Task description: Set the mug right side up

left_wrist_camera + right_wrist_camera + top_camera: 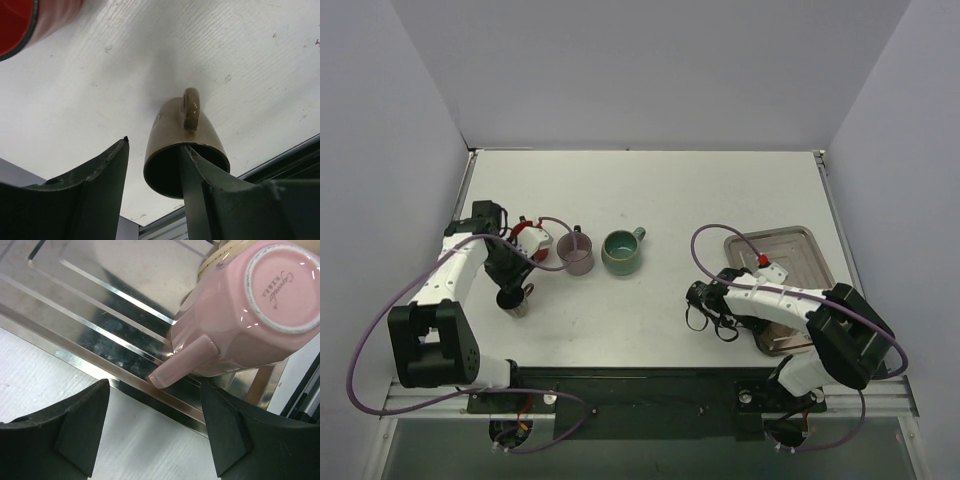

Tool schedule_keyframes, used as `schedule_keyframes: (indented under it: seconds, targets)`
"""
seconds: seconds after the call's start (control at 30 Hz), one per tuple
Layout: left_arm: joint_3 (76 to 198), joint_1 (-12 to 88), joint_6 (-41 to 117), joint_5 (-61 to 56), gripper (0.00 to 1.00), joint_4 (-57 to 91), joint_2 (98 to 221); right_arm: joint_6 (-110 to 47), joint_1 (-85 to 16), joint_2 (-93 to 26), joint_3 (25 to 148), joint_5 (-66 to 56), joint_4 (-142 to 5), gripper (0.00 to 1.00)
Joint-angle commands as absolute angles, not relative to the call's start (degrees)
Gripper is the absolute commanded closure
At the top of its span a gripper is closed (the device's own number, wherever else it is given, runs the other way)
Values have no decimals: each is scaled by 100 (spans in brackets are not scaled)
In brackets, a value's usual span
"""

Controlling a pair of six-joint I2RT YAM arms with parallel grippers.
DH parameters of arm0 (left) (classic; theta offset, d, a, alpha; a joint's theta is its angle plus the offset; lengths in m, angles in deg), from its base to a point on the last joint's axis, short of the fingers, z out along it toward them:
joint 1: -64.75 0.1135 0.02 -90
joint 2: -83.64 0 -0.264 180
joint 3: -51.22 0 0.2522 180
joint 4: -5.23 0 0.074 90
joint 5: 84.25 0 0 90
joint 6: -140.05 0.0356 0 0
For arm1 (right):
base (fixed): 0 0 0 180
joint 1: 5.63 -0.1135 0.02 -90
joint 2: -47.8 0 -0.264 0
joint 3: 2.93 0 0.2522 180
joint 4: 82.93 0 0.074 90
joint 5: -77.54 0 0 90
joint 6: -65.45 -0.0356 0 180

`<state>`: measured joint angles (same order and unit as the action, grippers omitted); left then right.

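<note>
Standing on its base with its mouth up, the brown mug (175,125) sits on the white table (650,190), left of the green mug (620,252) and nearer the arm bases than it. The left hand (511,297) hangs directly over the brown mug and is spread. In the left wrist view one finger (200,190) dips inside the rim, close to where the loop handle joins. The other finger (100,185) stands clear of the outer wall, with bare table showing between them. Nothing is pinched.

A purple mug (575,255), also mouth up, stands just left of the green mug, between it and the brown one. A red mug (30,20) shows as a cut-off rim in the corner of the left wrist view, and its place is left of the green mug.

Well to the right of the green mug lies a metal tray (790,245). A pink mug (250,325) rests on it upside down, its base ring and printed mark facing the right wrist camera and its handle sticking out toward the tray's rim. The right hand (155,390) is spread as well. Its two fingers are low over the table at that rim, short of the handle and touching nothing. From above, the right arm hides the pink mug. Something cream-coloured peeks out behind it, too cut off to name.
</note>
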<state>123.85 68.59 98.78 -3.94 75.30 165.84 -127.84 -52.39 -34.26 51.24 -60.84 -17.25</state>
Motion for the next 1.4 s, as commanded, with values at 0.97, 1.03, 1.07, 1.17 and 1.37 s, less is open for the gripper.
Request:
schedule_keyframes:
  seconds: [0.97, 1.03, 1.07, 1.17, 1.37]
  targets:
    - [13389, 6765, 10243, -1649, 43, 8394, 15501, -13934, -4483, -5125, 6357, -5913, -458, 46]
    - [13380, 6765, 10287, -1613, 43, 8412, 15492, -13925, -4483, -5108, 6357, -5896, -378, 48]
    - [13363, 6765, 10296, -1605, 43, 8412, 15466, -13968, -4509, -5073, 6296, -5896, -352, 48]
    - [13336, 6765, 10340, -1622, 43, 8412, 15413, -14109, -4518, -4766, 6007, -5913, -351, 48]
    - [13389, 6765, 10340, -1736, 43, 8420, 15308, -14084, -4351, -4203, 5619, -5834, -518, 48]
